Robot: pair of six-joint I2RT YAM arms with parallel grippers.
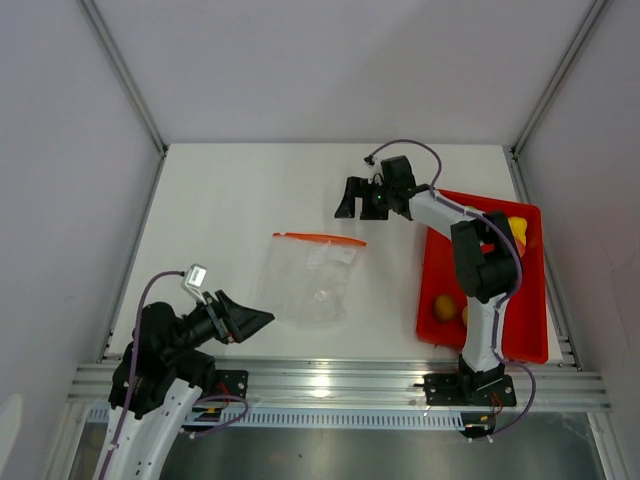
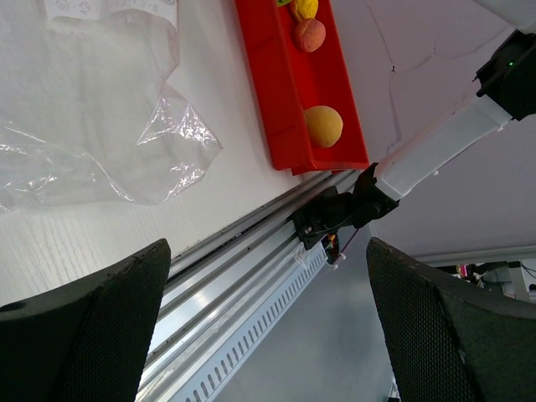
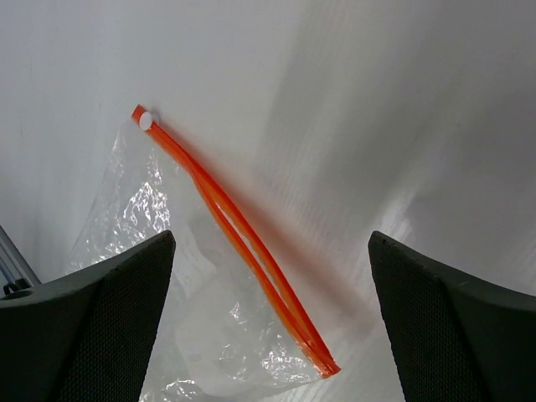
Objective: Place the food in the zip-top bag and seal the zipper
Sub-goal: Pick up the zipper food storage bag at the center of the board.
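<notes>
At mid-table the crinkly clear zip-top bag (image 1: 312,280) lies flat, orange zipper (image 1: 320,239) along its far edge. Round food (image 1: 444,306) sits in a glossy red tray (image 1: 437,265). Left gripper (image 1: 250,318) and right gripper (image 1: 360,200) gape, empty.

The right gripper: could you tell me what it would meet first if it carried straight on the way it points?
Probably the bare white table top, centred ahead of the open right gripper in its wrist view; depth is unclear.
</notes>
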